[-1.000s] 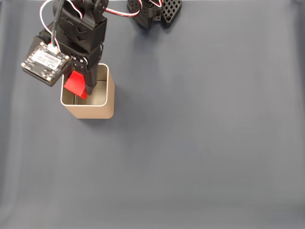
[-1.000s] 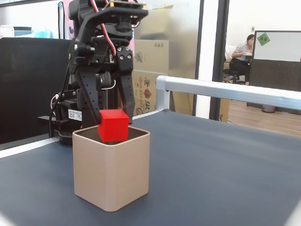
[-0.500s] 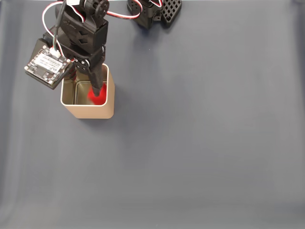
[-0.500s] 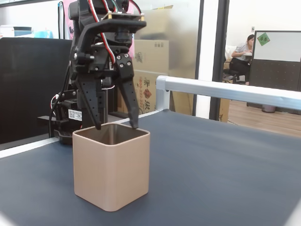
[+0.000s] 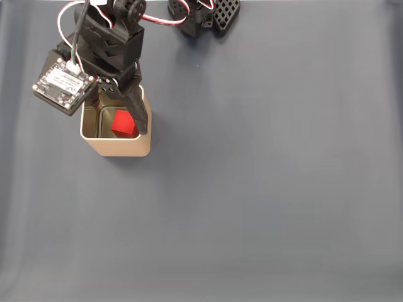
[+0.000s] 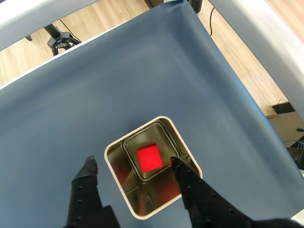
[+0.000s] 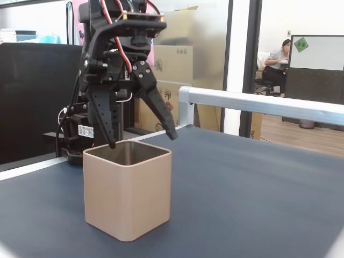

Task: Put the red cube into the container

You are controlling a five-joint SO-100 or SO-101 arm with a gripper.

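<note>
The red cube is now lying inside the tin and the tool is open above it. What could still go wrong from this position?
The open tool hangs just above the container, one finger over the rim. A sideways retreat might clip the rim and tip or drag the tall tin across the table. If it tips, the red cube, resting loose on the bottom, could roll out. Lifting straight up first looks safer.

Dark blue table (image 5: pixel 264 189) w/ beige container (image 5: pixel 119 146) upright near arm base (image 5: pixel 204 16).

Red cube (image 6: pixel 149 158), beige container (image 7: pixel 128 201), black claw (image 7: pixel 141 141)
</note>
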